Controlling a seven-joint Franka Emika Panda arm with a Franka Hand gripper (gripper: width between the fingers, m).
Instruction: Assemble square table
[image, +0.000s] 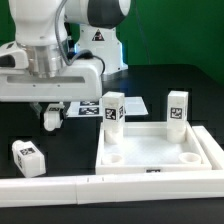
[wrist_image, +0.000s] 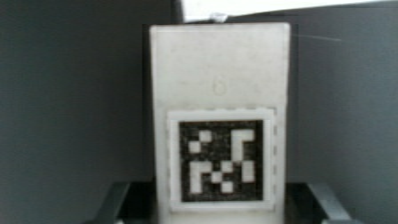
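The white square tabletop (image: 160, 150) lies tray-like at the exterior view's right, with round holes in its corners. Two tagged white legs (image: 113, 108) (image: 177, 105) stand upright at its far corners. Another leg (image: 28, 155) lies loose on the black table at the left. My gripper (image: 50, 112) hangs low over the table, left of the tabletop, shut on a further leg (image: 51, 120). In the wrist view that leg (wrist_image: 217, 90) fills the middle, tag facing the camera. Both dark fingers (wrist_image: 128, 200) press against its sides, and the gripper (wrist_image: 221, 200) is closed round it.
A long white L-shaped rail (image: 60, 186) runs along the front edge and up the right side (image: 214, 150) of the tabletop. The marker board (image: 86, 111) lies flat behind the gripper. The robot's base (image: 100, 45) stands at the back.
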